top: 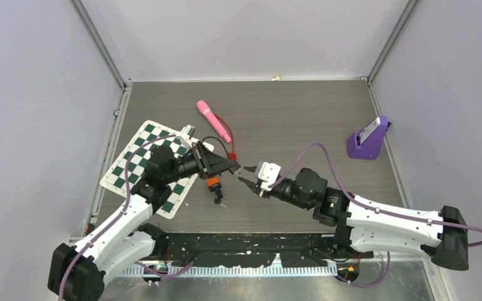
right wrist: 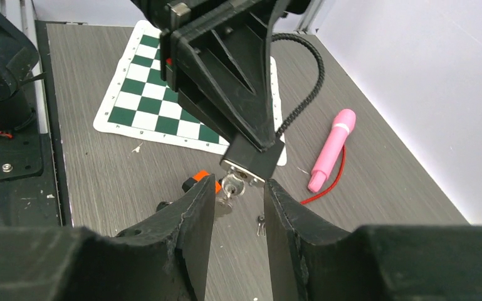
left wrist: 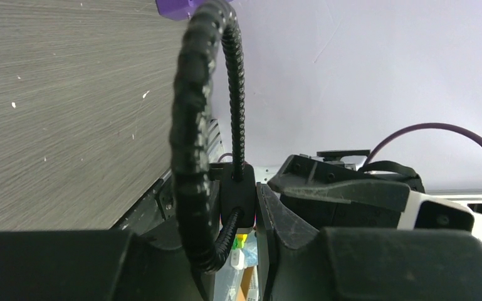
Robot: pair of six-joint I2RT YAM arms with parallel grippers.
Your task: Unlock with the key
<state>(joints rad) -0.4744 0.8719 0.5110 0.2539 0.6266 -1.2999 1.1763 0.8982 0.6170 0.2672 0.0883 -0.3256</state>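
My left gripper is shut on a black lock body and holds it above the table, its metal face turned toward the right arm. The lock's black ribbed cable loops up past the left wrist camera, where the lock body sits pinched between the fingers. A silver key sticks out of the lock's face, with another key hanging from it. My right gripper is open, one fingertip on each side of the key, the left one very close to it. From above, the right gripper meets the lock tip to tip.
An orange and black piece and a small dark key-like piece lie on the table below the lock. A green checkered mat lies under the left arm. A pink wand with a red cord is behind, a purple stand far right.
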